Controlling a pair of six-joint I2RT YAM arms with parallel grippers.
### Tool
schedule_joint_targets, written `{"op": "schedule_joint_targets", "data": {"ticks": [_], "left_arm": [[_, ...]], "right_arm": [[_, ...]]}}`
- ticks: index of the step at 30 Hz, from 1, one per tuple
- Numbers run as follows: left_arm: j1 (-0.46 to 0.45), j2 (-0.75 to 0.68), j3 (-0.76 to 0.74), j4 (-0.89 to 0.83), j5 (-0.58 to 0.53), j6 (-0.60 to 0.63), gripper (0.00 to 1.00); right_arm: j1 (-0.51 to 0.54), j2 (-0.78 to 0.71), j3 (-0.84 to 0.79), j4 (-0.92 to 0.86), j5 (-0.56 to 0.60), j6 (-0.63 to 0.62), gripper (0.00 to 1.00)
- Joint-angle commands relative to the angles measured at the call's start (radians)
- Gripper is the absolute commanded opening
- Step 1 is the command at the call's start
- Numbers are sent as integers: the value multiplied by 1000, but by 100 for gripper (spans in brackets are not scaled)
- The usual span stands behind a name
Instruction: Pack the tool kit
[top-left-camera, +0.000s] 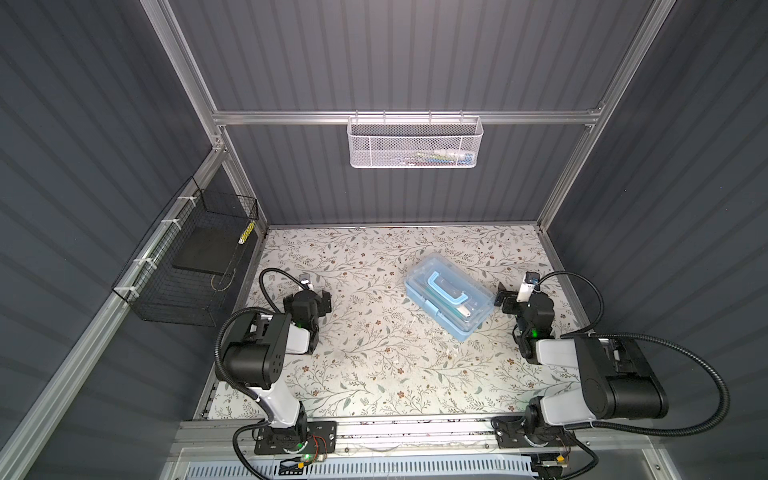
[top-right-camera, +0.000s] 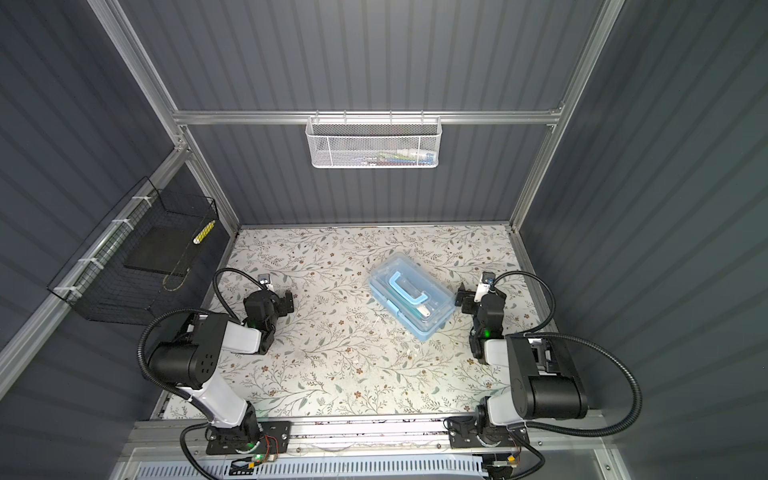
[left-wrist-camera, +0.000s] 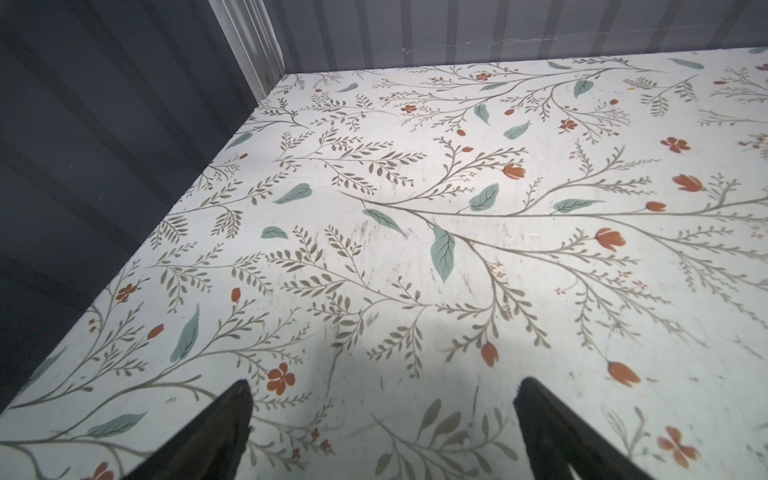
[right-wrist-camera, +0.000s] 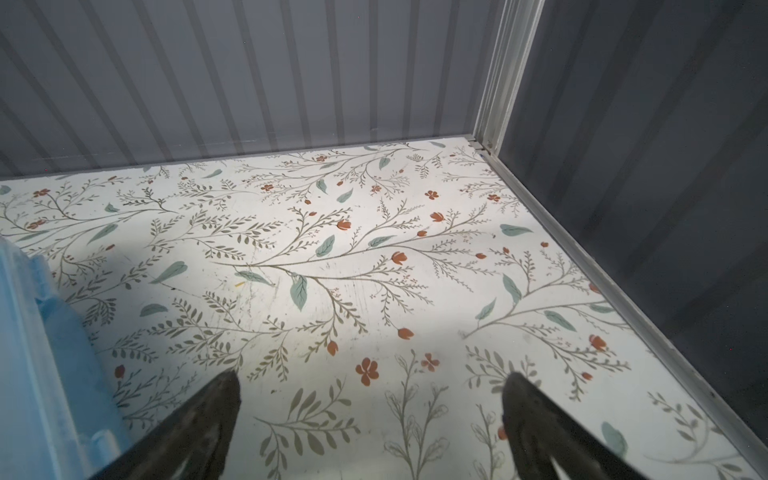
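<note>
The tool kit (top-left-camera: 451, 297) (top-right-camera: 411, 297) is a light-blue box with a clear lid and an arched blue handle. It lies at an angle on the floral table, right of centre, and some tools show dimly through the lid. My right gripper (top-left-camera: 500, 299) (top-right-camera: 461, 300) hangs open just right of the box, apart from it. In the right wrist view the gripper (right-wrist-camera: 372, 380) has only bare table between its fingers, and the tool kit's (right-wrist-camera: 33, 353) blue side shows beside it. My left gripper (top-left-camera: 322, 301) (left-wrist-camera: 382, 386) is open over bare table on the left, far from the box.
A white mesh basket (top-left-camera: 374, 149) with several small items hangs on the back rail. A black wire basket (top-left-camera: 174, 307) on the left wall holds a dark flat slab and a yellow-striped item (top-left-camera: 246, 232). Corrugated grey walls enclose the table (top-left-camera: 374, 374).
</note>
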Motion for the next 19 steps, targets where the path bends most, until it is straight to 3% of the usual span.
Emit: {"op": "schedule_joint_targets", "data": {"ticks": [1,19], "left_arm": [[10,5,17,16,31,-19,100],[10,6,13,27,23,-18,100]], "right_arm": [[-8,-3,10,8,-14,13,99],[-6,-5,2,17,-11,13,99]]}}
